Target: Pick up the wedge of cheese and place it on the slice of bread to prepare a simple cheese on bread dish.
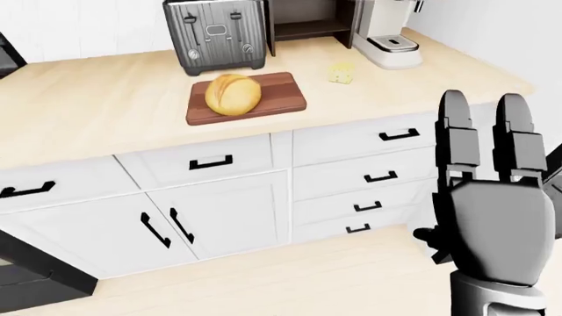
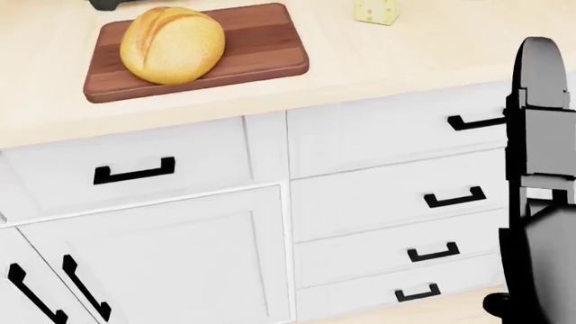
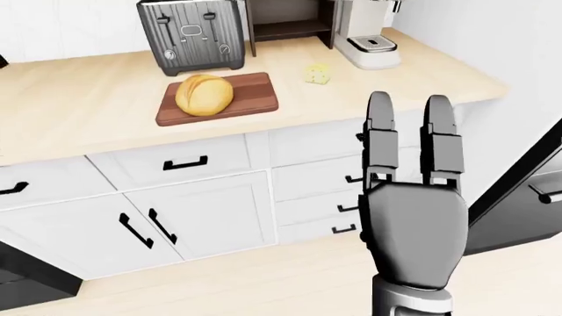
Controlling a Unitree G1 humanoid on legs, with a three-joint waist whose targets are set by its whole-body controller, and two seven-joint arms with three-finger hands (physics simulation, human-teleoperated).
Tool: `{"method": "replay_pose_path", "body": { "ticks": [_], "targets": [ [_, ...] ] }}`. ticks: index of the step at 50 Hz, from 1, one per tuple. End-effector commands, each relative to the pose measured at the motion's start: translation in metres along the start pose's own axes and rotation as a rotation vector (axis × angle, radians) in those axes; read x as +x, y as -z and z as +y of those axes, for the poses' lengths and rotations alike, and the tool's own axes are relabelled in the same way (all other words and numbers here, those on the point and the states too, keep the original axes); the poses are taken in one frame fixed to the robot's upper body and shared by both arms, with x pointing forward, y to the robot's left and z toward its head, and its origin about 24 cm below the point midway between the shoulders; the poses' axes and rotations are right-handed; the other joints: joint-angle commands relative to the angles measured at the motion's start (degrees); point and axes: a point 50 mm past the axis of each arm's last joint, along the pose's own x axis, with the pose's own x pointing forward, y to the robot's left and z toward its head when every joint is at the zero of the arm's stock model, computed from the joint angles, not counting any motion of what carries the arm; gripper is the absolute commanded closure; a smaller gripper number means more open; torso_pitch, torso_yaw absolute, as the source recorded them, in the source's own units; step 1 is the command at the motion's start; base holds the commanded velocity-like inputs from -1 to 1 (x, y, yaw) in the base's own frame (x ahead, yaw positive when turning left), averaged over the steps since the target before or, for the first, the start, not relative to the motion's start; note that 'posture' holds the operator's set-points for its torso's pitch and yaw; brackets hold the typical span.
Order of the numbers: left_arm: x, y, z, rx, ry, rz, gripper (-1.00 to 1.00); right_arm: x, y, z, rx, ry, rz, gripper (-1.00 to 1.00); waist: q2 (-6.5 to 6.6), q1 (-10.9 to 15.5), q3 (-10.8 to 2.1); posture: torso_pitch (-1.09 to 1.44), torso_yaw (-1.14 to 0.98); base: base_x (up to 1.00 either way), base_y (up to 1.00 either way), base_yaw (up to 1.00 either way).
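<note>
Though small and judged light, firm and slightly slick, cheese wedge (image 1: 343, 74) is best pinched across flat faces; right hand (image 3: 413, 227) fingers (image 3: 380, 135) extended, empty, well below-right of it

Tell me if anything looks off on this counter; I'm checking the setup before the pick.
Nothing is spilled or damaged. The bread sits on the cutting board, the cheese wedge lies apart on the counter, and the right hand is raised, empty.

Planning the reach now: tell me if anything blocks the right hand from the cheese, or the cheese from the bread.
Nothing visible does. The right hand is raised, fingers open, short of the counter. The cheese wedge lies alone on bare counter, right of the cutting board holding the bread; the toaster stands above, clear of that path.
</note>
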Motion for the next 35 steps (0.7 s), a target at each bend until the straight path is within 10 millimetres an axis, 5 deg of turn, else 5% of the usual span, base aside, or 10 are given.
{"method": "replay_pose_path", "body": {
  "ticks": [1, 3, 7, 13, 19, 23, 24, 27, 34, 35],
  "targets": [
    [0.0010, -0.0007, -0.0006, -0.001, 0.005, -0.006, -1.00, 0.0000, -0.0031, -0.0072, 0.020, 0.045, -0.021, -1.00, 1.21, 0.1, -0.96, 0.00, 0.00, 0.12, 0.00, 0.02],
    [0.0008, -0.0004, -0.0006, -0.002, 0.005, -0.006, -1.00, 0.0000, -0.0029, -0.0065, 0.015, 0.047, -0.020, -1.00, -0.33, 0.7, 0.28, 0.00, 0.00, 0.10, 0.00, 0.00],
    [0.0008, -0.0004, -0.0007, -0.002, 0.006, -0.006, -1.00, 0.0000, -0.0027, -0.0053, 0.022, 0.041, -0.019, -1.00, -0.71, 0.3, -1.18, 0.00, 0.00, 0.07, 0.00, 0.00],
    [0.0008, -0.0007, -0.0008, -0.003, 0.006, -0.007, -1.00, -0.0006, -0.0030, -0.0044, 0.037, 0.024, -0.024, -1.00, -6.59, 0.9, -1.62, 0.00, 0.00, 0.06, 0.00, 0.00],
    [0.0008, -0.0011, -0.0006, -0.002, 0.005, -0.007, -1.00, -0.0011, -0.0037, -0.0030, 0.041, 0.013, -0.031, -1.00, -3.87, 0.1, -0.41, 0.00, 0.00, 0.16, 0.00, 0.00],
    [0.0007, -0.0013, -0.0005, -0.002, 0.006, -0.007, -1.00, -0.0016, -0.0042, -0.0021, 0.033, 0.009, -0.035, -1.00, 1.35, 0.1, -0.83, 0.00, 0.00, 0.16, 0.00, 0.00],
    [0.0006, -0.0012, -0.0006, -0.001, 0.006, -0.007, -1.00, -0.0019, -0.0044, -0.0017, 0.034, 0.008, -0.037, -1.00, -0.99, 0.8, -0.28, 0.00, 0.00, 0.16, 0.00, 0.00],
    [0.0008, -0.0015, -0.0002, -0.002, 0.005, -0.007, -1.00, -0.0020, -0.0044, -0.0023, 0.031, 0.008, -0.038, -1.00, -0.60, 0.6, -0.28, 0.00, 0.00, 0.16, 0.00, 0.00],
    [0.0009, -0.0014, -0.0003, -0.002, 0.005, -0.007, -1.00, -0.0025, -0.0061, -0.0019, 0.027, 0.008, -0.053, -1.00, -6.90, 0.3, -1.73, 0.00, 0.00, 0.11, 0.00, 0.09],
    [0.0009, -0.0014, -0.0003, -0.002, 0.005, -0.006, -1.00, -0.0026, -0.0061, -0.0022, 0.027, 0.009, -0.054, -1.00, -6.10, 0.1, -1.89, 0.00, 0.00, 0.00, 0.00, 0.16]
  ]
}}
